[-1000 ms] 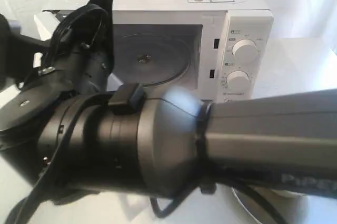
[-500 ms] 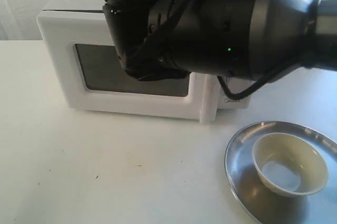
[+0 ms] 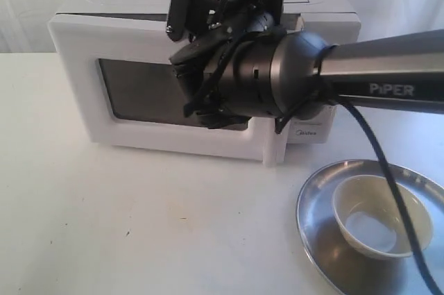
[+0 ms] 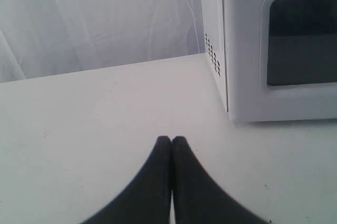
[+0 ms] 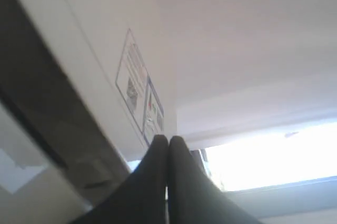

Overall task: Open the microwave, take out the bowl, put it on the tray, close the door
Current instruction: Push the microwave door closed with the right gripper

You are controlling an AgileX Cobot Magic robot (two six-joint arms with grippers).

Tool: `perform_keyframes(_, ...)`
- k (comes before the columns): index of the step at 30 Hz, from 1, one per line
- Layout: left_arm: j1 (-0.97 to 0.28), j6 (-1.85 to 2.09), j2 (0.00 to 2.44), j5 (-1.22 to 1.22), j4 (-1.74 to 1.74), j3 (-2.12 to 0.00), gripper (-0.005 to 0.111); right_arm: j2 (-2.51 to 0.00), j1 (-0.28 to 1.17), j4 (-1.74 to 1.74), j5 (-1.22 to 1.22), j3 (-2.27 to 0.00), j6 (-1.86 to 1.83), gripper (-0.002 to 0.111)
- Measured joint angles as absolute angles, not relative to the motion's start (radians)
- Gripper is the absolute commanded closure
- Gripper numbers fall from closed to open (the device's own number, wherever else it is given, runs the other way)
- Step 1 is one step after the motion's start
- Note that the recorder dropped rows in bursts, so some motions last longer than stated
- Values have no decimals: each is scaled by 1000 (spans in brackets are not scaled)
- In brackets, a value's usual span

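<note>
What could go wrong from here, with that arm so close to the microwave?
The shut right pincer sits close over the top of the white boxy microwave; pulling away carelessly could bump it or its white windowed door. The arm's black cable hangs in front of the small cream bowl on the round silver tray, so it might snag and drag the bowl.

Bowl [image 3: 380, 217] on tray [image 3: 320, 246], beside microwave [image 3: 76, 80]

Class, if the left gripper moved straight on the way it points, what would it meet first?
Likely nothing close: the shut left gripper points across the table toward the white backdrop. The microwave stands beside that line, not in it, though depth is unclear.
</note>
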State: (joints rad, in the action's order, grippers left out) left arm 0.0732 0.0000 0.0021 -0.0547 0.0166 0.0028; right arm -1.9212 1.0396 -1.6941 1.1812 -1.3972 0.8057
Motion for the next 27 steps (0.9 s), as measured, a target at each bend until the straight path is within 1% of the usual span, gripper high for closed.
perform_keyframes(4,73,0,2,-55,17,3,107,-1958,985,-1747,1195,-1418,824,108)
perform_keyframes(10,73,0,2,-55,17,3,107,-1956,942,-1730,1084,-1449,829,108)
perform_keyframes(19,73,0,2,-55,17,3,107,-1907,901,-1579,938,-1485,823,108)
perform_keyframes(22,73,0,2,-55,17,3,107,-1837,918,-1468,772,-1455,833,108)
perform_keyframes(27,73,0,2,-55,17,3,107,-1582,1032,-1344,313,-1314,859,108)
